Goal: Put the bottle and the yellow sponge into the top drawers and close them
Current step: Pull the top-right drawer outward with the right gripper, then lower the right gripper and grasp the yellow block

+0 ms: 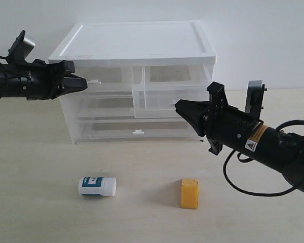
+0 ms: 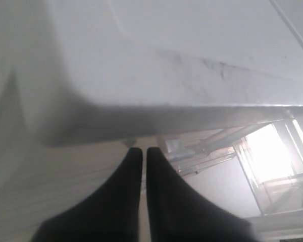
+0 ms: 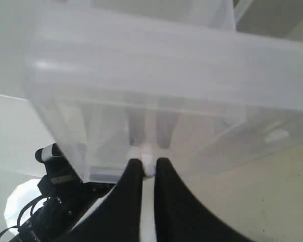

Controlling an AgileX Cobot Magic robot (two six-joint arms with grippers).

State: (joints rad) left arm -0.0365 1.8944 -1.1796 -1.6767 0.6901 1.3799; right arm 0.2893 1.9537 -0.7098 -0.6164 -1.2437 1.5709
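Right gripper (image 1: 178, 105) is clamping a top drawer's (image 1: 164, 96) handle (image 3: 147, 159) to open it; left gripper (image 1: 84, 83), nearly closed, empty, is hovering alongside.

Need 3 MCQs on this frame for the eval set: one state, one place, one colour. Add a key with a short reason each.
1. The right top drawer is:
A. fully shut
B. partly pulled out, with the right gripper at its handle
C. removed altogether

2. The bottle is:
A. inside the right top drawer
B. held by the right gripper
C. lying on the table, left of the sponge

3. The sponge is:
A. orange-yellow
B. green
C. blue

Key:
1 B: its front stands forward of the left top drawer, and the right wrist view shows the jaws closed on the white handle.
2 C: it lies on its side on the tabletop, apart from both arms.
3 A: the colour is plain in the exterior view.
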